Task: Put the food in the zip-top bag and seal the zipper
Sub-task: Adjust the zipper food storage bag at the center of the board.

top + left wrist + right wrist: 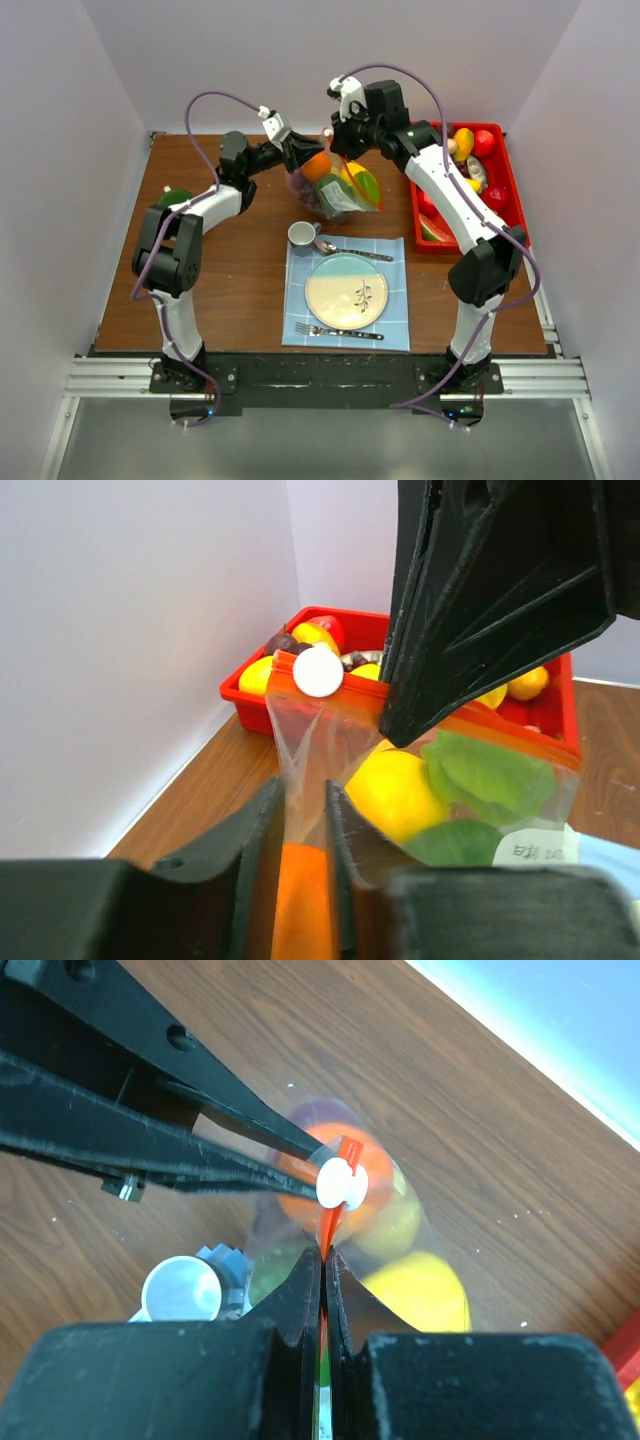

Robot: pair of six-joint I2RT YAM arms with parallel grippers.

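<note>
The clear zip-top bag (338,188) hangs above the table's far middle, between both grippers. It holds food: an orange piece (317,165), a yellow piece (392,792) and green pieces (490,775). My left gripper (297,152) is opening at the bag's edge (303,742), just below the white slider (318,672). My right gripper (345,140) is shut on the orange-red zipper (336,1215) right next to that slider (342,1184). The left fingers (200,1150) reach the slider from the left in the right wrist view.
A red tray (512,178) with several more toy fruits stands at the far right. A blue placemat (392,330) near the front carries a plate (346,291), cup (303,235), spoon and fork. A green object (175,196) lies by the left arm. Walls close in the sides.
</note>
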